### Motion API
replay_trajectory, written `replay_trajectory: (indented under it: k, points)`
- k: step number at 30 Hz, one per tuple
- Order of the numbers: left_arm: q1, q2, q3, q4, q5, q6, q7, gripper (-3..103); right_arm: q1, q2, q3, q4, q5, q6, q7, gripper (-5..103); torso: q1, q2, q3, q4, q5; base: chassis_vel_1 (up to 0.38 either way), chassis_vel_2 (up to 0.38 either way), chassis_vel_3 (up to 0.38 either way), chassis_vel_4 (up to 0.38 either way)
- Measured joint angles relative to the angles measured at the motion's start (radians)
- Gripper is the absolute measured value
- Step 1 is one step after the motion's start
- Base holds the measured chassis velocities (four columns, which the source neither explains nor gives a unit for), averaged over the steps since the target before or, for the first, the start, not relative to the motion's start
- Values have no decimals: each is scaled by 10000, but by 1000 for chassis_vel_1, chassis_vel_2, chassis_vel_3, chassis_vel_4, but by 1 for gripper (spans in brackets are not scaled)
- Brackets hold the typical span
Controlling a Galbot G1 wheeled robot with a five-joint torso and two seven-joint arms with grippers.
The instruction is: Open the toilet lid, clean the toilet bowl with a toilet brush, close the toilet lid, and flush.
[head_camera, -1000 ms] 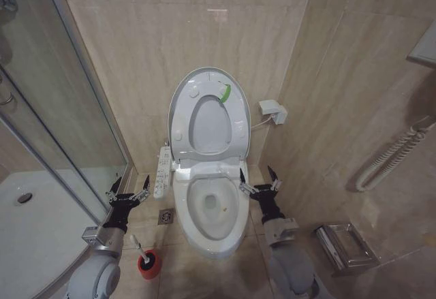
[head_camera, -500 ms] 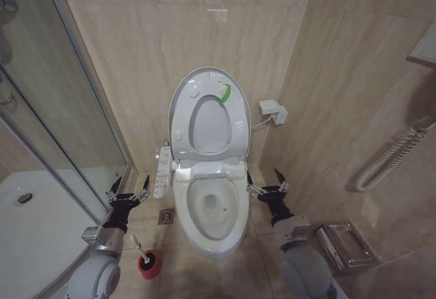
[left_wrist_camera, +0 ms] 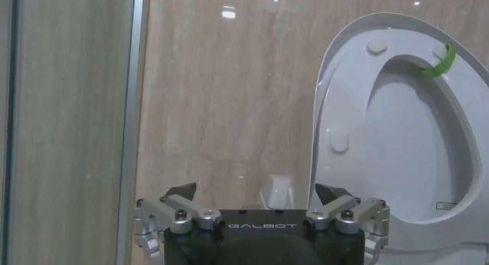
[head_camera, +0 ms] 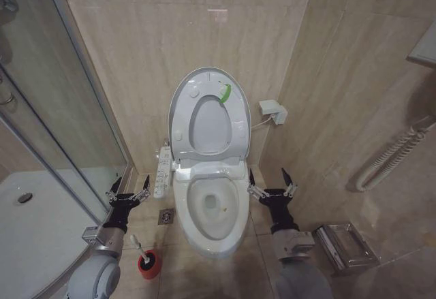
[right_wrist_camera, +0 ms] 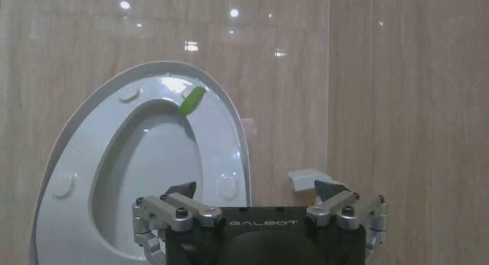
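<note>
Toilet brush [head_camera: 138,248]: nearest to us, it stands on the floor in its red holder [head_camera: 149,263], just to the right of our left arm and to the left of the bowl. We judge the thin white handle an easy thing to miss or knock, and a sideways bump could tip the small holder over.

Left gripper [head_camera: 127,195]: we hold it with fingers spread and nothing between them, above the floor between the shower glass [head_camera: 61,129] and the bowl. The brush sits behind and below it, so a reach back down could scrape the glass or the side button panel [head_camera: 163,171].

Right gripper [head_camera: 272,191]: its fingers are wide apart and empty, just beside the right rim of the bowl, near the tiled wall [head_camera: 354,108]. A careless swing could strike the rim or the wall.

Toilet bowl [head_camera: 212,207]: it lies uncovered between our two grippers, with water at the bottom. Vigorous brushing could splash onto the floor or our arms.

Toilet lid [head_camera: 206,114]: farthest from us, it stands raised against the back wall with the seat up too, bumpers and green strip facing us. We think it looks near upright, so a nudge from either arm could send it dropping shut, possibly onto a gripper working in the bowl.
</note>
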Motion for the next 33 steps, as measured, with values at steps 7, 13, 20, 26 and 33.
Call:
replay_trajectory:
  k: [7,13,20,26,33]
  points:
    - [0,0,0,0,0,0,0,100,424,132,165,-574,-658,416,-165,100,0,-1,0,1,1,0,0,0,0]
    - [0,0,0,0,0,0,0,100,580,124,234,-647,-680,424,-223,100,1,-1,0,1,1,0,0,0,0]
    - [1,0,0,0,0,0,0,100,717,71,329,-863,-682,439,-263,100,1,-1,0,0,1,0,0,0,0]
    - [1,0,0,0,0,0,0,100,912,-26,338,-1005,-728,219,-250,100,1,-1,0,1,1,0,0,0,0]
    - [0,0,0,0,0,0,0,100,924,-33,335,-1012,-732,186,-244,100,1,-1,1,0,1,0,0,0,0]
